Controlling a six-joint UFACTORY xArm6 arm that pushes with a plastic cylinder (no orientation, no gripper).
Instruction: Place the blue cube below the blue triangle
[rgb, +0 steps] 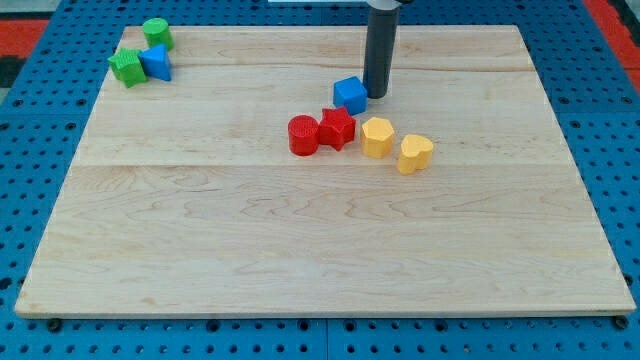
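Observation:
The blue cube (350, 95) sits near the middle of the wooden board, toward the view's top. My tip (377, 95) stands right beside the cube, on its right side, touching or nearly touching it. The blue triangle (157, 63) lies far off at the view's top left, wedged between two green blocks.
A green cylinder (157, 33) sits above the blue triangle and a green star-shaped block (126, 67) to its left. Just below the blue cube lie a red cylinder (303, 135), a red star (337, 128), a yellow hexagon (377, 137) and a yellow heart (414, 153). The board (320, 250) rests on a blue pegboard.

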